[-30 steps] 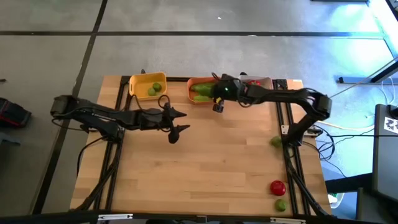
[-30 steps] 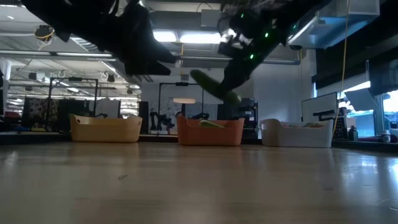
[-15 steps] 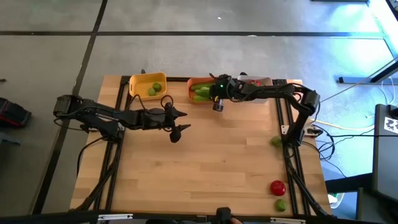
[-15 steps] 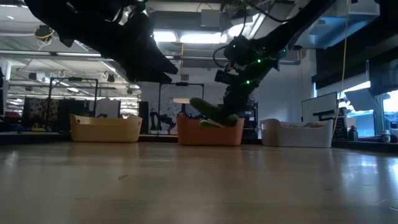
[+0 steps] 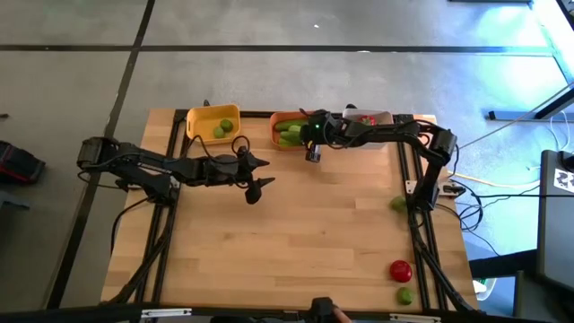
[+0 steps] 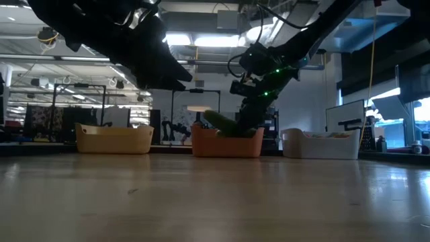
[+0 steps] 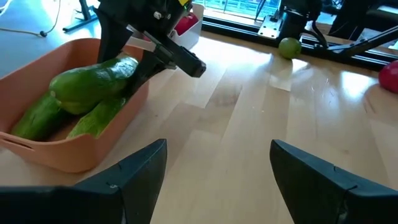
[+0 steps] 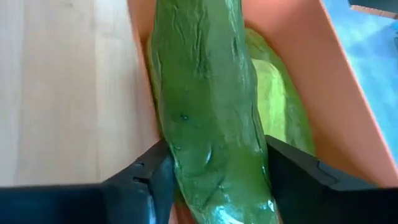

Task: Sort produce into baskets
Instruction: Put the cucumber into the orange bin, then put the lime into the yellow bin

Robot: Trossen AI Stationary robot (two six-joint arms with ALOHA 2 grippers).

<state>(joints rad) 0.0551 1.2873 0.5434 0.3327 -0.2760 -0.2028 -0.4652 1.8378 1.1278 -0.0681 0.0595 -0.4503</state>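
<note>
My right gripper (image 5: 309,136) is letting go of a green cucumber (image 8: 205,106) over the orange basket (image 5: 289,130), which also shows in the left wrist view (image 7: 93,146). Two other cucumbers (image 7: 43,115) lie in that basket. The yellow basket (image 5: 213,123) holds limes. The white basket (image 5: 372,117) holds a red tomato. My left gripper (image 5: 258,176) hovers open and empty above the table's middle, left of the orange basket. Loose produce lies at the right edge: a lime (image 5: 397,205), a tomato (image 5: 400,269) and another lime (image 5: 404,295). My right gripper has the cucumber between its two fingers (image 8: 149,180), across its width near one end (image 8: 217,186). The fingers slant down from the table's right side. The cucumber is tilted, its free end (image 7: 68,90) raised above the orange basket's rim, over the other cucumbers.
The three baskets stand in a row along the far edge (image 6: 113,139) (image 6: 226,143) (image 6: 319,144). Bare wood lies across the table's middle and near side (image 5: 296,242).
My right gripper has gone down and slightly toward the table's left, over the orange basket, now letting go of the cucumber. The cucumber has dropped from well above the basket's rim until its gripped end sits inside the basket.
</note>
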